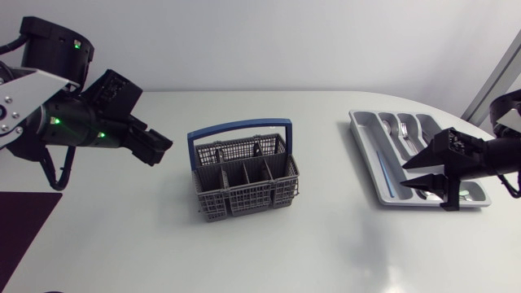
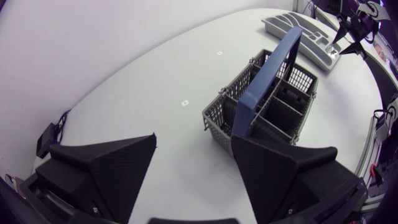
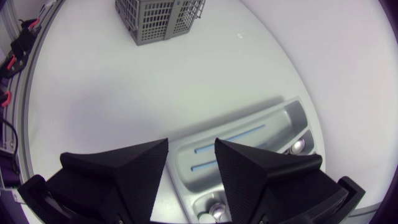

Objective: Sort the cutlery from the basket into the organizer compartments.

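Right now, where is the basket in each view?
Head view: basket mid-table.
Left wrist view: basket just ahead of the left fingers.
Right wrist view: basket far ahead of the right fingers.
Shared landmark: the organizer, under the right fingers.

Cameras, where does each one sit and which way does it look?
Head view: high above the white table, facing down; both arms show, with the left arm's black fingers and the right arm's black fingers.
Left wrist view: on the left arm, facing past its open fingers toward the grey mesh basket with a blue handle.
Right wrist view: on the right arm, facing down past its open fingers onto the grey plastic organizer tray.
Shared: all three show basket and tray.
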